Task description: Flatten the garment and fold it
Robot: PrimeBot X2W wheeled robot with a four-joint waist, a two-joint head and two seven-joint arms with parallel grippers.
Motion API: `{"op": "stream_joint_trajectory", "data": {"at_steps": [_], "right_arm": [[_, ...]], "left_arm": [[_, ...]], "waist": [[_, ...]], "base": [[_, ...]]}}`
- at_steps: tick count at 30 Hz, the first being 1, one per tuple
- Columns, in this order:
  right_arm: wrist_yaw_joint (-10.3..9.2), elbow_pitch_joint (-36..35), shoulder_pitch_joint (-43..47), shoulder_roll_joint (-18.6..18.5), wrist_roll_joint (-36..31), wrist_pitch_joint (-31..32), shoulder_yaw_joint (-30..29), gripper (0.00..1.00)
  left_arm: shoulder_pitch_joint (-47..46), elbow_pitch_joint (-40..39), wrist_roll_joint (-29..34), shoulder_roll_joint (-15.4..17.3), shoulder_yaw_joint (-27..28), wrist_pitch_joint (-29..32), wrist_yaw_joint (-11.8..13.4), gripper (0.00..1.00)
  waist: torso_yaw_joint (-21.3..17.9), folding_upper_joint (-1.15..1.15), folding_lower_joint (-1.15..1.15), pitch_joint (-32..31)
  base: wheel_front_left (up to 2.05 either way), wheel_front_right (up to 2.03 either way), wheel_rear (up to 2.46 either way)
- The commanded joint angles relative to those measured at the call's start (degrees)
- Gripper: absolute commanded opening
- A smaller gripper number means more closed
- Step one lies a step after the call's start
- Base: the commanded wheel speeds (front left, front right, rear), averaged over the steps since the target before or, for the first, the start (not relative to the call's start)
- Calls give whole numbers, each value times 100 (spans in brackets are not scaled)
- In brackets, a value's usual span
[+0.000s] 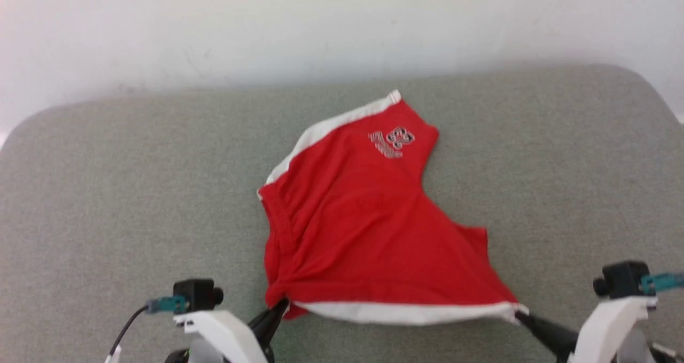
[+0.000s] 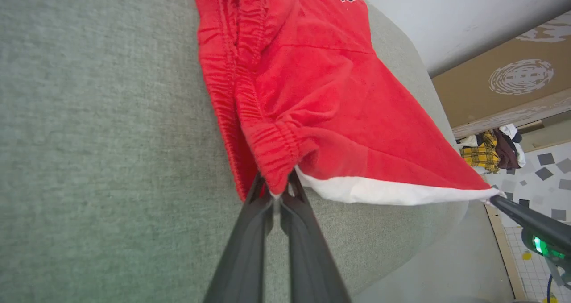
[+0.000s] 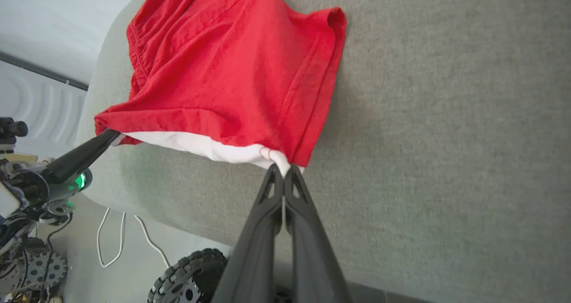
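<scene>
Evidently the left gripper (image 1: 282,305) and right gripper (image 1: 521,314) are pinching the shorts (image 1: 363,229) taut (by the ends of one stripe (image 1: 406,312)), presumably for flattening.

Print (image 1: 391,142) on the garment (image 1: 363,229) is unreadably blurred.

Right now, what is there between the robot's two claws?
The red shorts: their white stripe runs taut from the left gripper to the right gripper, each pinching one end. The head view shows it.
</scene>
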Motion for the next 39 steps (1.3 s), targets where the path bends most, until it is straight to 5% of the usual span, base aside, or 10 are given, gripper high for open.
{"op": "stream_joint_trajectory", "data": {"at_steps": [1,8,12,20,29,39], "right_arm": [[-5,-129,135,57,49,134,-55,0],[-5,-1058,943,324,383,1717,-403,0],[-5,-1420,735,573,264,1939,-823,0],[-5,-864,-911,971,-783,1384,-1158,0],[-5,669,-3172,1139,-1953,160,-1027,0],[-5,2572,-5127,1192,-2728,-717,-770,0]], "left_arm": [[133,-146,-76,82,39,60,53,0],[981,-1254,-531,504,241,631,540,0],[1107,-1762,-658,583,439,641,735,0],[299,-1673,-300,361,439,406,894,0],[-1392,-803,369,-16,145,348,1033,0],[-2502,-285,556,-276,211,32,886,0]], "waist": [[-23,0,2,-149],[36,0,2,-163],[59,0,2,-95],[131,0,2,310],[326,0,2,1191],[579,0,2,2083]], "base": [[0,0,0],[0,0,0],[0,0,0],[0,0,0],[0,0,0],[0,0,0]]}}
